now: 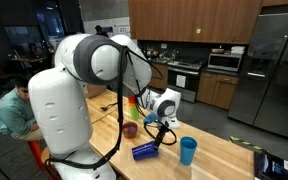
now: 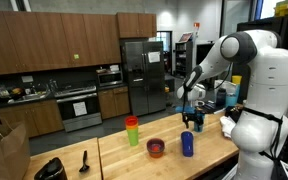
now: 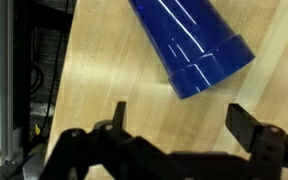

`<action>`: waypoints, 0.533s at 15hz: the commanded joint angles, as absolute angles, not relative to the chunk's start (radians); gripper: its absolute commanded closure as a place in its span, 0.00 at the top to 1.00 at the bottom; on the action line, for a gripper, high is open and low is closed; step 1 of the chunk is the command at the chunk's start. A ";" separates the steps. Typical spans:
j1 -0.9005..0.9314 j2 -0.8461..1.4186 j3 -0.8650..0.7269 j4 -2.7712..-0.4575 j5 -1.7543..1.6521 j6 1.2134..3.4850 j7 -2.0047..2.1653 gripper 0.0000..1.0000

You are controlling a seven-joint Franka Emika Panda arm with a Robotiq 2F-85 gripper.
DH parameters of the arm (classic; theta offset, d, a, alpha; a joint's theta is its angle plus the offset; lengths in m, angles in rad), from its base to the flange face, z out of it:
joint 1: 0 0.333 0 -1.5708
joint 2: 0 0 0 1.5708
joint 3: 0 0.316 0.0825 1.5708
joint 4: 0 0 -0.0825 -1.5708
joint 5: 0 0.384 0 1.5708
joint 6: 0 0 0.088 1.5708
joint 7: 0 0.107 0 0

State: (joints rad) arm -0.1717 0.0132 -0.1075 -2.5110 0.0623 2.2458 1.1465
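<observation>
Blue cup (image 3: 189, 40) lies on its side on the wooden table (image 3: 94, 70). It is not between the fingers; in the wrist view it sits just ahead of the gripper (image 3: 184, 122), apart from it, with bare wood between.

Long axis: runs on a slant across the wrist view, narrow base toward the upper left, wide open rim toward the lower right; the rim end is the end nearest the fingers. The line from one finger to the other runs straight across the frame, so the cup's axis lies oblique to it, neither square nor parallel.

Gripper: jaws spread to their widest, nothing held, nothing touched; the gap looks wider than the cup's rim. In both exterior views it hangs over the table, pointing down.

Edges: table edge runs close beside the left finger in the wrist view; beyond it a drop to dark floor and a metal frame; no spare room that way.

Neighbours: a light-blue cup (image 1: 188, 150) stands upright near the blue cup; a red bowl (image 1: 131, 129) near; a cup stack (image 2: 133, 131) further off; a ladle (image 2: 84, 160) well apart. Open wood lies on the rim side.
</observation>
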 commanded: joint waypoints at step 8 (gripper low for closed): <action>-0.162 0.103 -0.134 -2.534 0.195 2.267 1.117 0.52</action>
State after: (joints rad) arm -0.1714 0.0961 -0.1179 -2.5350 0.1415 2.2642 1.1555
